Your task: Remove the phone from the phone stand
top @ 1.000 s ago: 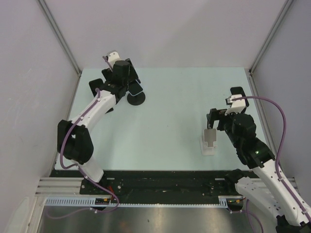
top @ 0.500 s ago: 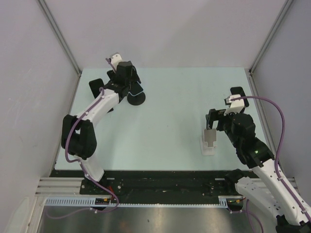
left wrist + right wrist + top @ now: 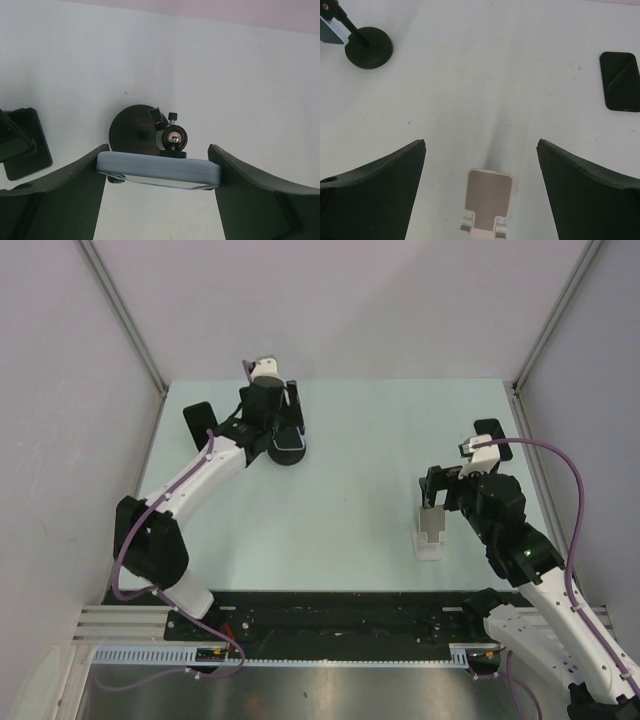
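Observed from the room side. The left arm reaches to the far left part of the table. The left gripper has the phone between its fingers. One finger presses against each long side of the phone, so the gripper is partly closed and clamped on it. The phone has a pale blue-grey case and lies level across the gap, edge-on to the wrist camera.

The phone stand has a round black base, which rests on the table directly beyond the phone. Its short stem ends in a ball-joint head that sits just behind the phone's upper edge. From the overhead view the phone overlaps the far side of the base. Whether the phone is still seated in the holder or already free of it cannot be determined from any view.

A black pad lies flat on the table to the left of the stand, apart from it.

The right arm is well apart from this, on the right side of the table. The right gripper has its fingers spread wide and holds nothing. It hangs above a small silver stand, which stands on the table between the two fingers and is not touched by either. A second black flat item lies further back near the right edge of the table.
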Robot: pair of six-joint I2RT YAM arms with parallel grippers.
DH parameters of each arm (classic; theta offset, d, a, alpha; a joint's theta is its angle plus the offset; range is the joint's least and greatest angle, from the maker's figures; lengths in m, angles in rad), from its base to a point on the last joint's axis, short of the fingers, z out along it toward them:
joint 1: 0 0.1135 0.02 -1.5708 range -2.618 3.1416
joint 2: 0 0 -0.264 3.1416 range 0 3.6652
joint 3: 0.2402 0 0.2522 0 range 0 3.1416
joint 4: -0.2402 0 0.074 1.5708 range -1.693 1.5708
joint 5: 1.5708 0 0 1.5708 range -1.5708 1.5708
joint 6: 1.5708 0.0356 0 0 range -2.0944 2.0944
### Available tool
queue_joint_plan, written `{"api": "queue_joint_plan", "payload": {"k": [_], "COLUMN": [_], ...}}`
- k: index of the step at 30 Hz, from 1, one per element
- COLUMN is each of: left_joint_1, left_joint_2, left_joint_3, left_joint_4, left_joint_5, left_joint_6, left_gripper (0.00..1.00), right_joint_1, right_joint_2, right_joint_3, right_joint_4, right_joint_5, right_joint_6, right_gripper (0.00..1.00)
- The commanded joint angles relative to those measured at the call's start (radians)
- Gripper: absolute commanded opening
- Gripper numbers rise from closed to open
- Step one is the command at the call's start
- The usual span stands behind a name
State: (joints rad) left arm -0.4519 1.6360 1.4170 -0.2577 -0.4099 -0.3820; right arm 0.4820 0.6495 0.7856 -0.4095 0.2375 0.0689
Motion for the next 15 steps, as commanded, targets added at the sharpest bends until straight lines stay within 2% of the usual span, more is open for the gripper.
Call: {"api": "queue_joint_plan", "payload": {"k": [1,6,10,15], "left_joint_1": [-0.06,-0.135,-0.182,-0.249], "left_joint_2": [-0.188,-0.306,-0.379,-0.464], "left_joint_3": [-0.021,-0.118,-0.179,-0.256], "left_joint_4": [0.075,0.075,0.075,0.078], "left_joint_5": [0.141,0.294,0.387,0.44], "left_joint_6": [0.094,0.133,0.141,0.155], "left_gripper": [0.03,0.0,0.0,0.0], "right_joint_1": [0.0,0.006,0.013,0.024], "right_joint_2": [-0.007,0.007,0.025,0.07], "right_joint_3": [0.003,0.001,0.001,0.003], "right_joint_4": [0.054,0.07,0.101,0.15], "right_joint_5": [-0.055,-0.161,-0.338,-0.49], "right_joint_6": [-0.017,-0.017,-0.012,0.026], "right_gripper": [0.99,0.98,0.98,0.95]}}
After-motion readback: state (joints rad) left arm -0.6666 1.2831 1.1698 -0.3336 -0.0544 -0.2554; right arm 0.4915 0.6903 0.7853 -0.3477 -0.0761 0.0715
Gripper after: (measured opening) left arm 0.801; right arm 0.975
